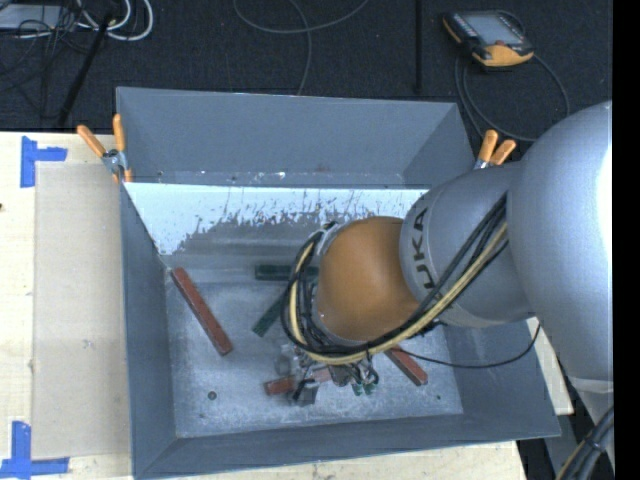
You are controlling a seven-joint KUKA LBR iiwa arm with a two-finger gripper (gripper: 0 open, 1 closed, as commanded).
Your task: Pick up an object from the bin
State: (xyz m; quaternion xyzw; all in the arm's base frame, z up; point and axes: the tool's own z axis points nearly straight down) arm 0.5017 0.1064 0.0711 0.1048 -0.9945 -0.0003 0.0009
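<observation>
Gripper (pixel 330 376) low over small reddish-and-dark clutter (pixel 290 386), front middle of bin (pixel 145 368); apart or together, cannot tell; likely best to centre on one piece, drop straight, avoiding brown stick (pixel 408 366) just beside.

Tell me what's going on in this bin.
The KUKA arm reaches in from the right, its gripper low over a small heap of reddish and dark bits near the front of the grey bin. A long red-brown stick lies apart at the left, two dark green sticks further back. Whether anything is gripped cannot be told.
</observation>
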